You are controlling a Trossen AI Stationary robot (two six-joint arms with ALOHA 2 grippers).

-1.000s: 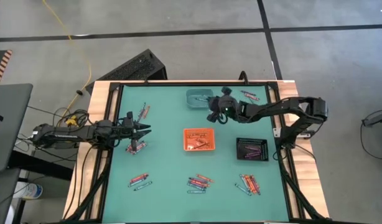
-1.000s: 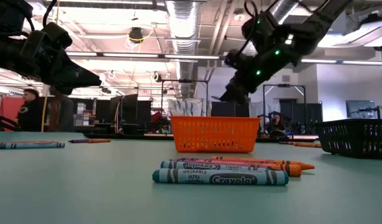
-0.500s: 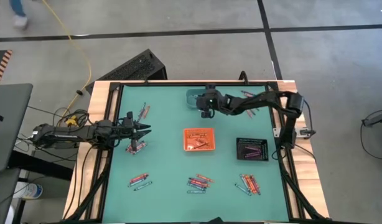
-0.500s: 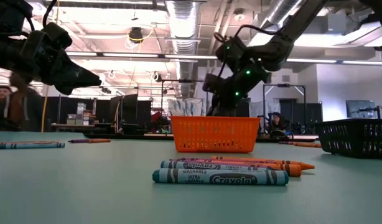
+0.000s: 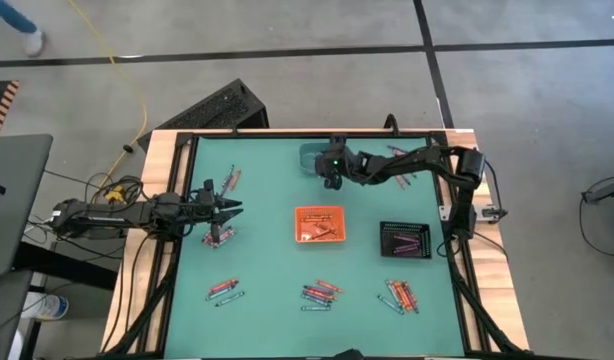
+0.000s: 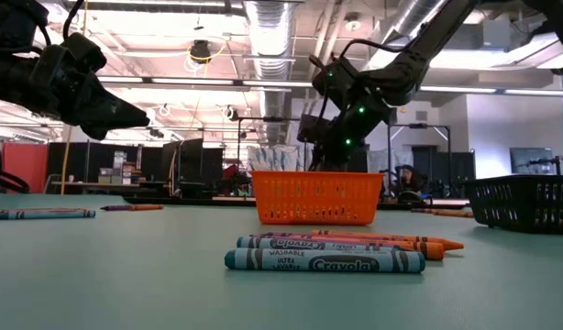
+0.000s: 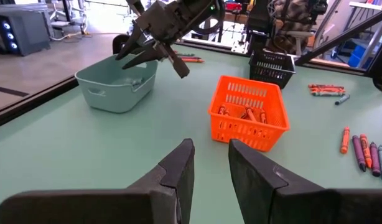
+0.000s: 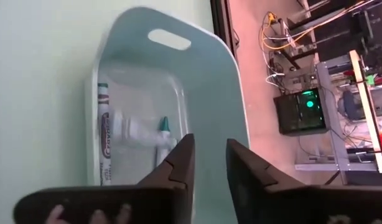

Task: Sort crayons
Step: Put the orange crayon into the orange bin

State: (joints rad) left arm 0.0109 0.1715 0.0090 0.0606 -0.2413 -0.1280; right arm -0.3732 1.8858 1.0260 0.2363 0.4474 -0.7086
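Note:
My right gripper (image 8: 209,146) hangs open just above the teal tray (image 8: 231,81) at the table's far middle (image 5: 309,155), with nothing between its fingers. In the tray a teal crayon (image 8: 104,134) lies along one wall, and a second crayon (image 8: 141,132) shows blurred on the tray floor. More crayons lie on the table in small groups (image 5: 320,292), (image 5: 398,296), (image 5: 223,290), (image 5: 219,236). My left gripper (image 7: 211,149) waits open and empty at the table's left side (image 5: 235,208), pointing level toward the middle.
An orange tray (image 5: 320,223) with crayons stands at the table's middle and a black tray (image 5: 405,238) with crayons to its right. Further crayons lie near the far left (image 5: 230,180) and far right (image 5: 400,153). Bare green table lies between the groups.
My right gripper has gone left and toward the far edge, from beside the teal tray to over it, sinking a little and rolling. It has opened, and a crayon has dropped into the tray.

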